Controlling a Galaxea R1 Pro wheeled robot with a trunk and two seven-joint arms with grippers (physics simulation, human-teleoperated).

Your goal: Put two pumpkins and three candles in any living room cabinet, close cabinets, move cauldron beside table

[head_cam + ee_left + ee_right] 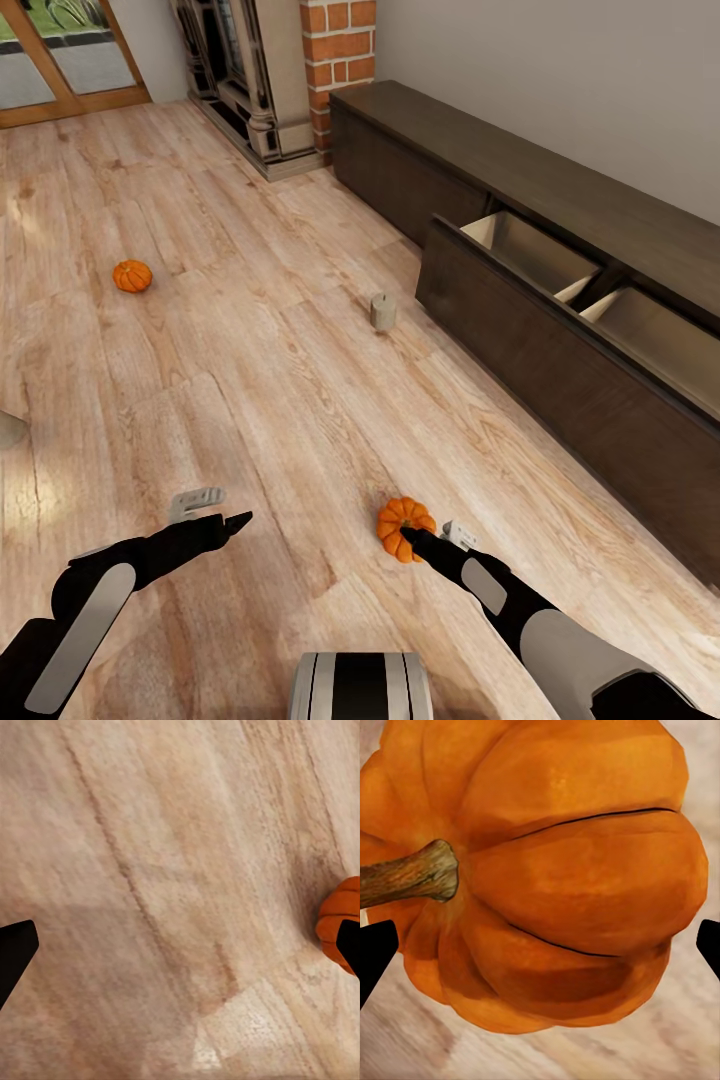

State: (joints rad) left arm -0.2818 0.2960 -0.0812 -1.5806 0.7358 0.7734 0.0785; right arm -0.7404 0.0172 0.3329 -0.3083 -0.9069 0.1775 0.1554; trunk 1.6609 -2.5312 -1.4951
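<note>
Right end effector [428,538] sits at the near pumpkin [403,526] on the floor [280,330]. In the right wrist view the two black fingertips [375,956] stand at opposite edges of the frame with the pumpkin [547,877] between them, so we read the jaws as apart and straddling the fruit, not yet clamped. Left end effector [215,508] hangs over bare planks, jaws apart, with an orange sliver of the same pumpkin [341,926] at the edge of its view.

We judge the pumpkin small and light, with a firm rind; it should not deform under the jaws. The rounded, ribbed body may slip or roll if pinched high or off-centre. Best hold, in our judgement: across the widest part of the belly, fingers seated in opposite grooves. The woody stem [412,874] points sideways and looks too thin to trust.

A second pumpkin [132,276] lies well apart on the floor, further out to the left. One candle [383,311] stands upright near the cabinet [520,190]. Its drawer [560,350] is pulled out, pale compartments exposed.
</note>
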